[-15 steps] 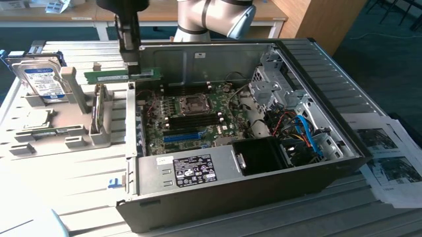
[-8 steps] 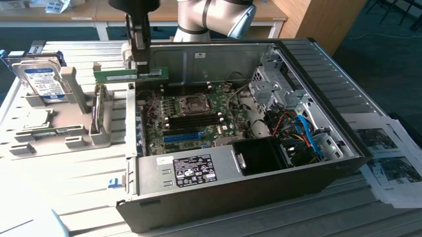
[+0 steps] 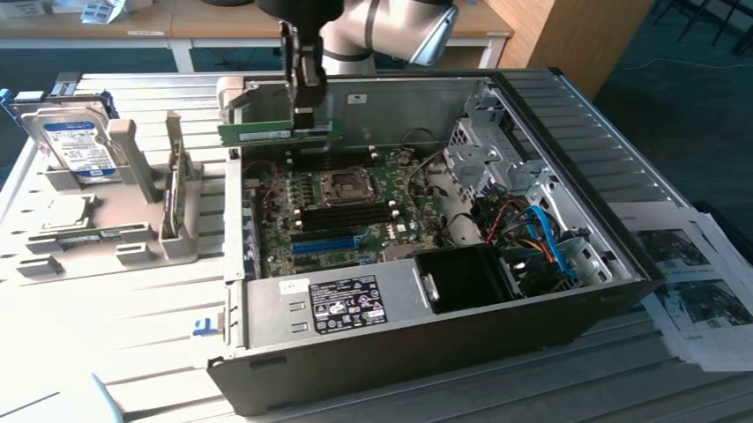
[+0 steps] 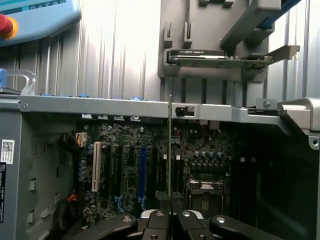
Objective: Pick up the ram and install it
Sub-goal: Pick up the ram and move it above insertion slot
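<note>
Clearly, in the exterior view, the gripper is hanging over the far side of the open computer case and is clamping the ram by its upper edge. The green stick is hovering on edge, clear of the board, with its long axis running across the exterior view from left to right. Below it and a little nearer, the motherboard is lying flat in the case. Its dark memory slots are running the same way as the stick, so the two are looking roughly parallel and are not touching. On the exterior view's left, a hard drive is standing in a grey holder, well apart.

In the wrist view, the fingers are pinching the ram. It is showing edge-on as a thin line pointing straight up the picture from the gripper, over the motherboard to the case's metal rim. Long slots on the board are lying in line with that edge, and the processor socket is sitting just beside it.
</note>
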`<state>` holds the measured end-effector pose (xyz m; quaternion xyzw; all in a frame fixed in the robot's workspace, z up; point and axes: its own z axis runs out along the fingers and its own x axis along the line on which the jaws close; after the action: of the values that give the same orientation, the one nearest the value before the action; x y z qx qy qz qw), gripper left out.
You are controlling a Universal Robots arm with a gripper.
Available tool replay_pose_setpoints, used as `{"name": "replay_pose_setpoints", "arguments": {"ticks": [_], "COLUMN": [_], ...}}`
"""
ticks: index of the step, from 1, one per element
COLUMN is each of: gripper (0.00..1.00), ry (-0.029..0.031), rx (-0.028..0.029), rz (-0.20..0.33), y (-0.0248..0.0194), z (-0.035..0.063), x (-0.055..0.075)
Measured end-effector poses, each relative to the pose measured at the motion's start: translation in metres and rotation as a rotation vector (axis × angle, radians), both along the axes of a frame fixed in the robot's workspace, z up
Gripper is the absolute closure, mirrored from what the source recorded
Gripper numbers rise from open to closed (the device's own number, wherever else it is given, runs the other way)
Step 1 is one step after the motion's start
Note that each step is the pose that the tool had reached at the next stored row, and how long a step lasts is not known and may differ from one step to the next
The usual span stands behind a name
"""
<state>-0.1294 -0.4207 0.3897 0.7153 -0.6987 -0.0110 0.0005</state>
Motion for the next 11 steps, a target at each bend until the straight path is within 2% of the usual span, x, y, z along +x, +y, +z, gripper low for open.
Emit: {"name": "replay_pose_setpoints", "arguments": {"ticks": [11], "gripper": [0.88], "ry": [-0.0001], "rx": [0.0002], "rz": [0.0], "y": [0.0], "z": [-0.0001], "x": [0.031]}}
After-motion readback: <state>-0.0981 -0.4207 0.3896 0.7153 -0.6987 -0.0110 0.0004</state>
